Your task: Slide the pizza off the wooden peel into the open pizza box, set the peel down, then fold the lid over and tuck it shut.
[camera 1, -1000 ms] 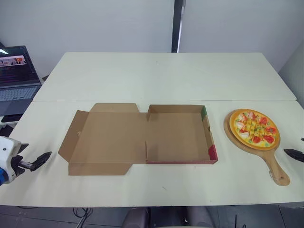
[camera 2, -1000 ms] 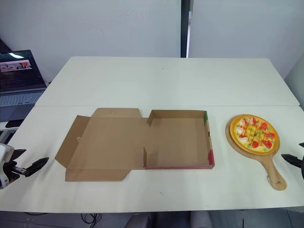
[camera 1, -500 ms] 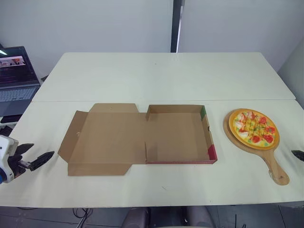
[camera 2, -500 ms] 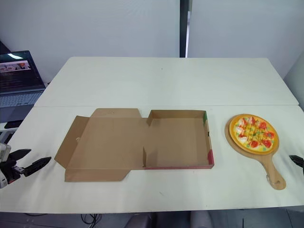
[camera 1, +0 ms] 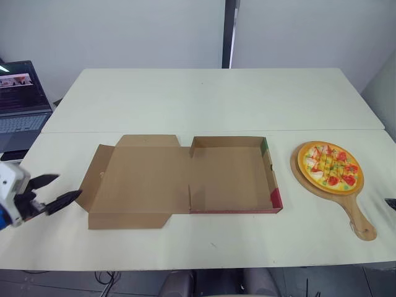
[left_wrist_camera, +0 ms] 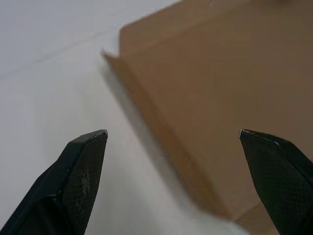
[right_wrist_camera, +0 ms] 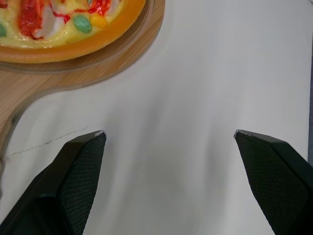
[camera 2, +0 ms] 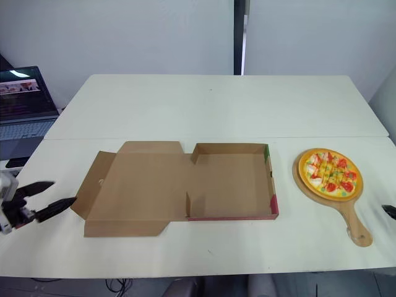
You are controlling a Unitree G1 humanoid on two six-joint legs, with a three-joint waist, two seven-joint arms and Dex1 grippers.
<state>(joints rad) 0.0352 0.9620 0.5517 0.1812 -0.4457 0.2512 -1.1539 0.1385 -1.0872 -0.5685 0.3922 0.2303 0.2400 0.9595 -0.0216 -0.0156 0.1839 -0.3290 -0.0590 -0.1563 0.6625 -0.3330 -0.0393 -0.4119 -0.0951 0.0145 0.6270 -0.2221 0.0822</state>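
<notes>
Left wrist view: left gripper (left_wrist_camera: 171, 133) splayed empty beside pizza box (left_wrist_camera: 220, 73)

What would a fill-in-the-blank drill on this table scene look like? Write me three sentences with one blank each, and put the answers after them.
On the wooden peel lies a ___.
The peel sits to the ___ of the box.
The box's lid lies folded ___, flat on the table.
Missing words: pizza; right; open.
</notes>
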